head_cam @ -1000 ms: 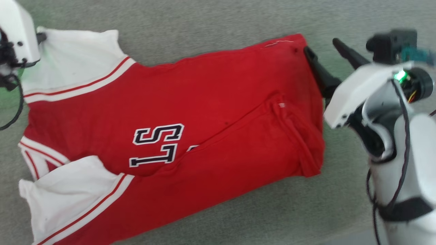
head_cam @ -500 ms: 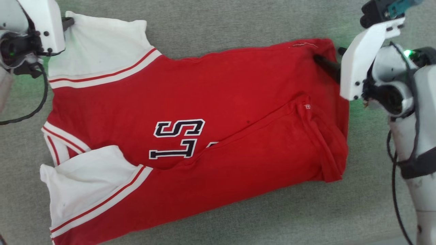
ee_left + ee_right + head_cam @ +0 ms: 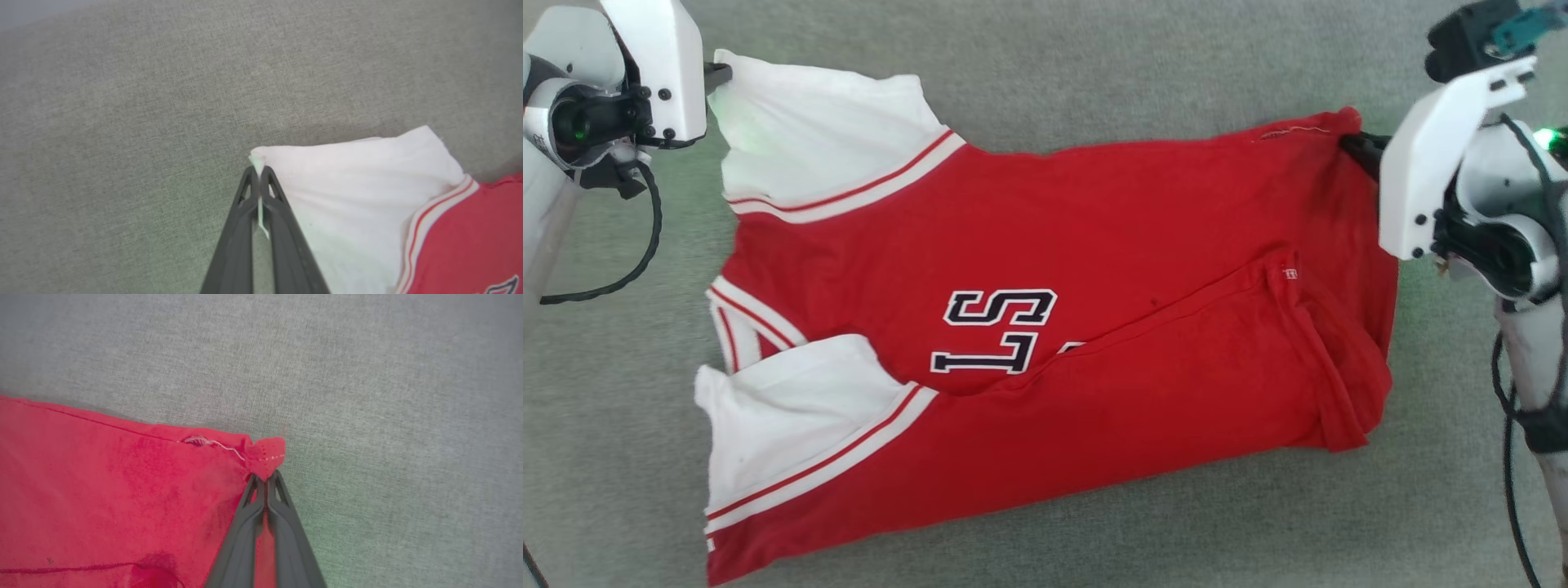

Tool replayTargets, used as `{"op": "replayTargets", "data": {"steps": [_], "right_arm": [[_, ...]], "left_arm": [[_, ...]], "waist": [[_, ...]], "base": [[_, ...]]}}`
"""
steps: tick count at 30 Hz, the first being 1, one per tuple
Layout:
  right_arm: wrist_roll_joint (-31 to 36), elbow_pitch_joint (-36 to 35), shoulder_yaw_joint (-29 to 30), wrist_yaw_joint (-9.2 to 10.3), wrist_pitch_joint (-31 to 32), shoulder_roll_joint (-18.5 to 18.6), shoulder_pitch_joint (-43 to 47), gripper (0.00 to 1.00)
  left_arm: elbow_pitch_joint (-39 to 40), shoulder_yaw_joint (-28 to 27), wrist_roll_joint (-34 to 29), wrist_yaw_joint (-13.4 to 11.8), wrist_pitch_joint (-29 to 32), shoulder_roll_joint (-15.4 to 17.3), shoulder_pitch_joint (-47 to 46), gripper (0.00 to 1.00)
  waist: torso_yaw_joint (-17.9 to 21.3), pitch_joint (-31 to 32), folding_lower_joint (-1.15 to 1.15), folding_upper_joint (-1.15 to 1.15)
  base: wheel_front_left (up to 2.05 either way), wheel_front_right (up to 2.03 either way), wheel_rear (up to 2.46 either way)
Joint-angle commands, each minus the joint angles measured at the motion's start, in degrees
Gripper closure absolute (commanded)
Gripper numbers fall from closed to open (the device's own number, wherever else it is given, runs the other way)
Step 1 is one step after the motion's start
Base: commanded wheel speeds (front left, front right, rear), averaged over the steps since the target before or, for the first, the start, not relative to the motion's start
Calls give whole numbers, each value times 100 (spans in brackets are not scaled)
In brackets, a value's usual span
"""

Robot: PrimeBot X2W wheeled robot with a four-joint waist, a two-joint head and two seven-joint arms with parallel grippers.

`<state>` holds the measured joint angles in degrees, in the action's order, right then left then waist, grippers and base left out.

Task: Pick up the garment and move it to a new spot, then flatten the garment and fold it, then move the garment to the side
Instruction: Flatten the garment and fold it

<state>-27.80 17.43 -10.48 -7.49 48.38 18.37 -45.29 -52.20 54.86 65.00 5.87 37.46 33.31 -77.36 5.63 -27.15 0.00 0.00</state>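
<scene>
The garment (image 3: 1094, 245), a red jersey with white sleeves and dark lettering, lies sideways on the grey cloth surface, its near half folded over itself. My left gripper (image 3: 719, 75) is shut on the far white sleeve's corner (image 3: 269, 163); white cloth shows pinched between the dark fingers (image 3: 282, 228) in the left wrist view. At the far right my right gripper (image 3: 1356, 145) is shut on the garment's red hem corner (image 3: 265, 457), which bunches up just past the fingertips in the right wrist view.
Grey woven cloth (image 3: 1094, 65) covers the whole surface around the garment, with open room beyond it and in front of it (image 3: 1176, 539). Black cables hang from both white wrists (image 3: 645, 237).
The right gripper reached the hem corner with open fingers and has shut on it. The left gripper has kept hold of the sleeve. The head camera has shifted, sliding the whole picture rightward.
</scene>
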Motion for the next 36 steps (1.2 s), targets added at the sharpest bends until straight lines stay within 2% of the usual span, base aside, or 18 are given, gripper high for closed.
{"op": "replayTargets", "data": {"steps": [1, 6, 12, 13, 19, 27, 31, 36], "right_arm": [[-45, -145, 56, 0, -31, 26, 148, 100], [-80, -755, 187, 0, 96, 127, 546, 100], [-160, -1760, 351, 0, 441, 285, 1267, 100], [-160, -1760, 351, 0, 441, 285, 1267, 100], [-298, -2586, 663, 0, 808, 398, 2026, 100], [-318, -3154, 1199, 0, 1214, 195, 2996, 100], [-237, -3099, 1324, 0, 1248, 73, 3303, 100], [-199, -2651, 1305, 0, 1166, -139, 3374, 100]], "left_arm": [[87, 0, 29, -34, 44, 69, -5, 100], [660, 38, 28, -172, 181, 303, 215, 100], [2195, 4, 159, -747, 386, 950, 845, 100], [2195, 4, 159, -747, 386, 950, 845, 100], [4213, -53, 400, -1608, 492, 1782, 1687, 100], [6534, 0, 600, -2737, 406, 2760, 2784, 100], [7084, 84, 741, -3080, 278, 2913, 3239, 100], [6962, 241, 871, -3181, 135, 2763, 3654, 100]], "waist": [[-106, 148, 0, 0], [-214, 394, 0, 0], [-341, 679, 0, 0], [-341, 679, 0, 0], [-420, 812, 0, 0], [-456, 896, 0, 0], [-477, 909, 0, 0], [-481, 925, 0, 0]], "base": [[0, 0, 0], [0, 0, 0], [0, 0, 0], [0, 0, 0], [0, 0, 0], [0, 0, 0], [0, 0, 0], [0, 0, 0]]}}
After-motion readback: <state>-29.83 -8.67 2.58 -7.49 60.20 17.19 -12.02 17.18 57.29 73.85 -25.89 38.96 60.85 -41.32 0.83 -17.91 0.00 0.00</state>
